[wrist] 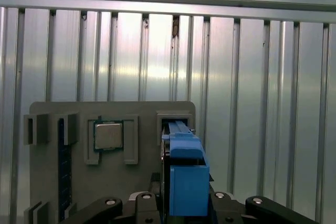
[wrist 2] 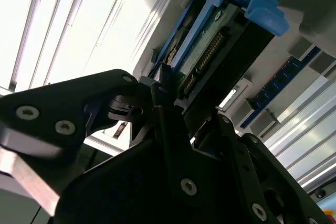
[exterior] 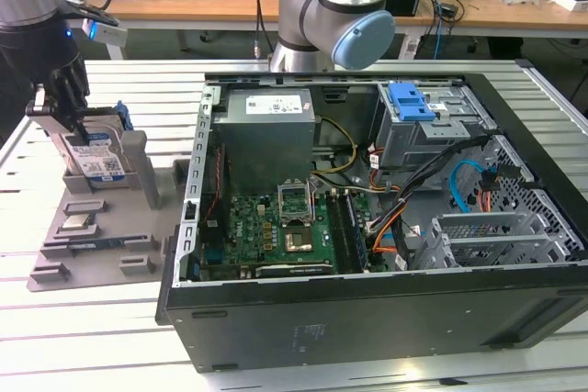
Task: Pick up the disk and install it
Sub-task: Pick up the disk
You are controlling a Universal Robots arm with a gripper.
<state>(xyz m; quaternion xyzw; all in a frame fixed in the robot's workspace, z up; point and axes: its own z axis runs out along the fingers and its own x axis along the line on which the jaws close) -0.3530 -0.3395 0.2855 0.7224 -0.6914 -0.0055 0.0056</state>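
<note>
The disk (exterior: 99, 158) stands on edge in a slot of the grey holder tray (exterior: 92, 245) at the exterior view's left; its white and blue label faces the camera. My gripper (exterior: 78, 126) comes down on its top edge, with a black finger on each side, and appears shut on it. In the second wrist view the disk (wrist 2: 220, 51) shows its connector edge and blue carrier frame, running down between the fingers of my gripper (wrist 2: 189, 103). The first wrist view looks down on the disk's blue carrier (wrist: 186, 177), held between the gripper's links over the tray (wrist: 47, 182).
An open computer case (exterior: 367, 319) lies to the exterior view's right of the tray, with a grey power supply (exterior: 266, 112) and a drive cage with a blue latch (exterior: 413, 103) inside. A processor chip (wrist: 108, 135) sits in a tray pocket. The arm's base (exterior: 322, 6) stands behind the case.
</note>
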